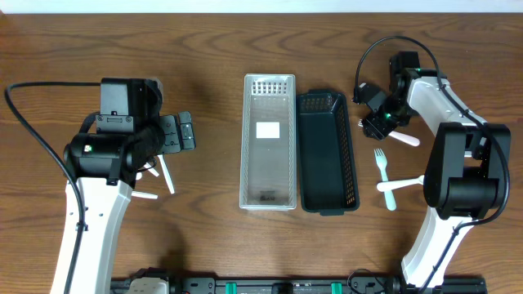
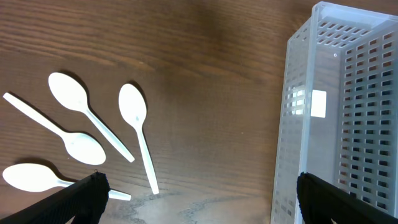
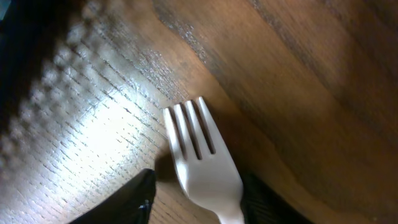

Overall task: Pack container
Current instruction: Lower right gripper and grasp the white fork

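A clear white slotted container [image 1: 248,147] and a black slotted container [image 1: 354,163] lie side by side at the table's middle. My right gripper [image 1: 377,122] is down at the table with its fingers on either side of a white plastic fork [image 3: 202,168]; a gap shows beside the left finger [image 3: 202,202]. The fork's handle [image 1: 404,139] sticks out to the right. My left gripper [image 2: 202,205] is open and empty above bare wood, between several white spoons [image 2: 134,112] and the clear container's wall [image 2: 292,143].
One more white fork and a white spoon lie right of the black container. Spoons [image 1: 166,175] show by the left arm in the overhead view. A black rail runs along the table's front edge.
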`<state>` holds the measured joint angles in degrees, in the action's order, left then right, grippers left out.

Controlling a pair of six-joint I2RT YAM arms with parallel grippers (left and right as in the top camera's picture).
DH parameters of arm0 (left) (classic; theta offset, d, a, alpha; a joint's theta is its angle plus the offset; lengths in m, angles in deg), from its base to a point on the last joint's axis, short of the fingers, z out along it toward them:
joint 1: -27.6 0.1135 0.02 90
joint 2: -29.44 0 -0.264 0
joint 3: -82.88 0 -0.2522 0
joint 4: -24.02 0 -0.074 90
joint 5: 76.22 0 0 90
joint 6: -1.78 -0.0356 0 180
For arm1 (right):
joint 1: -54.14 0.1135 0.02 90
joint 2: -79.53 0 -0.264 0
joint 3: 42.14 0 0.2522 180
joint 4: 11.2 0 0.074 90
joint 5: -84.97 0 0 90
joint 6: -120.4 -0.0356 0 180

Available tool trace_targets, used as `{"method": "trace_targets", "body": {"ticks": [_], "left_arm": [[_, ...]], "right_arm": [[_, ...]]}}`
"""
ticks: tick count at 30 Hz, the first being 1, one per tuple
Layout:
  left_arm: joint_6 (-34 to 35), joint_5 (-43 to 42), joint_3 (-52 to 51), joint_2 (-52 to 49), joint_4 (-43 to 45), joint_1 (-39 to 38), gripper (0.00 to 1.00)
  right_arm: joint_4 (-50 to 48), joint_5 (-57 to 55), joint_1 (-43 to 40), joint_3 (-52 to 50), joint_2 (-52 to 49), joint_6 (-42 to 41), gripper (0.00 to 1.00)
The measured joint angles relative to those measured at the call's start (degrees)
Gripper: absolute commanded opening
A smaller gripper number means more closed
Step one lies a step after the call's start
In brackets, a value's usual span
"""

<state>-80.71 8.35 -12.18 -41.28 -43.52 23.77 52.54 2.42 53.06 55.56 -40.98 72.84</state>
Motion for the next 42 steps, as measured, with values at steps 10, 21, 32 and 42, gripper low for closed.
{"method": "trace_targets", "body": {"ticks": [10,21,32,42], "left_arm": [[0.00,0.00,0.00,0.00,0.00,0.00,0.98],[0.00,0.00,0.00,0.00,0.00,0.00,0.98],[0.00,0.00,0.00,0.00,0.00,0.00,0.98],[0.00,-0.02,0.00,-0.02,-1.31,0.00,0.98]], "right_arm": [[0.00,-0.02,0.00,0.00,-0.02,0.00,0.38],[0.00,-0.02,0.00,0.00,-0.02,0.02,0.29],[-0.11,-0.02,-0.02,0.00,-0.02,0.04,0.16],[-2.58,0.02,0.00,0.74,0.57,-2.34,0.06]]}}
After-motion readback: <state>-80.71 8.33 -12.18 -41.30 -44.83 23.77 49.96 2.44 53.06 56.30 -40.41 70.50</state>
